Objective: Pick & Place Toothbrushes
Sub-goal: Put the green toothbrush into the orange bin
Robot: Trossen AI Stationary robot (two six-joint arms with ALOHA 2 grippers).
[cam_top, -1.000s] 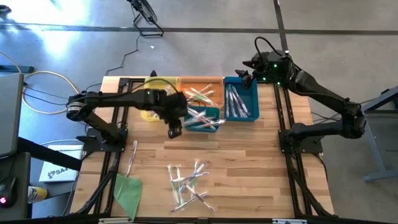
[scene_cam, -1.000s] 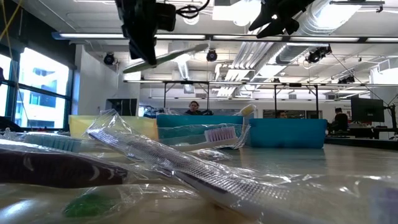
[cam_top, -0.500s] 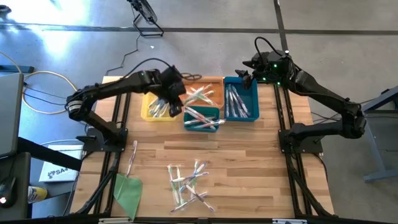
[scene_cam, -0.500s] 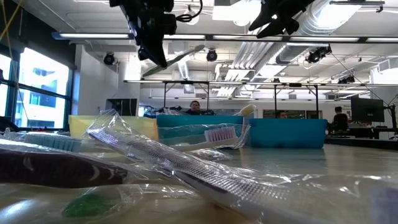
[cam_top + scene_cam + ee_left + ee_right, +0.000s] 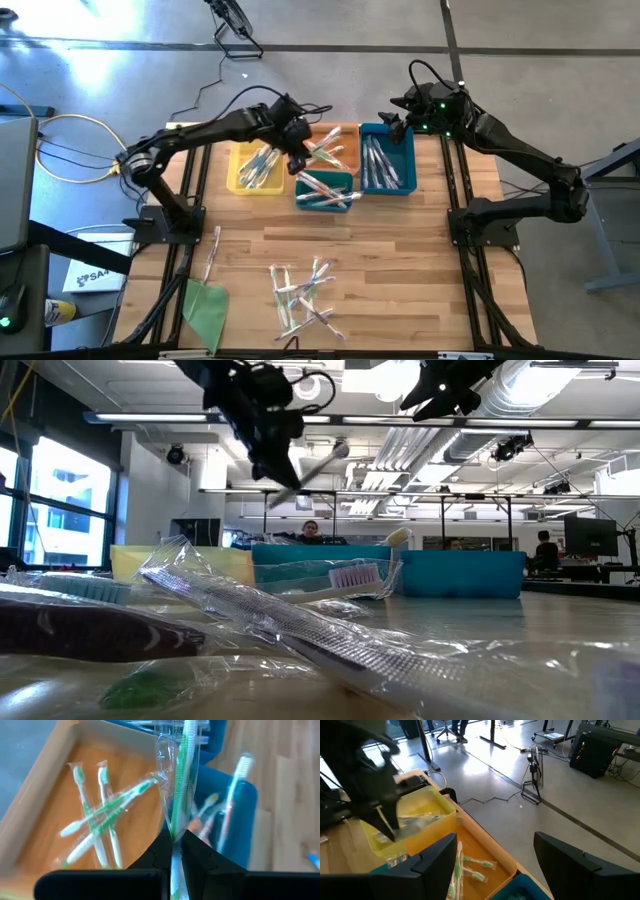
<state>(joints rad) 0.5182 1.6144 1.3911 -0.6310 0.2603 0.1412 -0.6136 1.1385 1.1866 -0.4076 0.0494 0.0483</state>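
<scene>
The left claw (image 5: pixel 174 851) hangs above the orange tray (image 5: pixel 45 805), its fingers clamped on a green toothbrush (image 5: pixel 182 775) in a clear wrapper that juts straight out from between the tips. Directly below the claw, several green-handled brushes (image 5: pixel 97 822) lie crossed in the orange tray; just past it, the teal tray (image 5: pixel 325 190) holds more brushes, and on its other side sits the yellow tray (image 5: pixel 255 168). The right claw (image 5: pixel 396 118) waits with its fingers wide apart and nothing between them, above the far edge of the blue tray (image 5: pixel 388 160). Well away from both claws, a loose heap of wrapped toothbrushes (image 5: pixel 305 292) lies on the worktop (image 5: pixel 400 260) near its front edge, beside a flat green sheet (image 5: pixel 207 308).
</scene>
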